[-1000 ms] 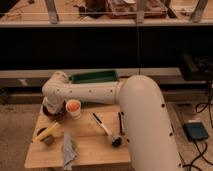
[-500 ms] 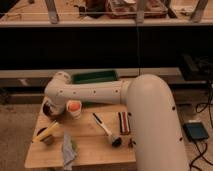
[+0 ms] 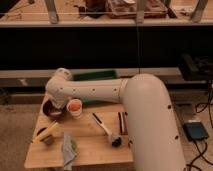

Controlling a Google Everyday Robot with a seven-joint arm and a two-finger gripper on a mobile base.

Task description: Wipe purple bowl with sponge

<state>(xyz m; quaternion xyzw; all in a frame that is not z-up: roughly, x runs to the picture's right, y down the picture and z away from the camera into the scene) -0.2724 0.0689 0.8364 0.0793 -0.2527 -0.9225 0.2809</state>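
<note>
Pincer [image 3: 57,104] hangs low over the purple bowl [image 3: 49,111], which sits directly beneath it on the counter [image 3: 95,148]; whether it grips anything I cannot tell. A white cup [image 3: 74,107] stands just beside it. The bowl looks light, stiff and prone to sliding, so press gently inside it

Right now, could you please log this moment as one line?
gripper: over bowl | sponge: not visible | cup: beside bowl

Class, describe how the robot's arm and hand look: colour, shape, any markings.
The arm is smooth white, built of thick rounded tubular segments with small dark dots along them. Its hand, over the purple bowl, looks white too.
</note>
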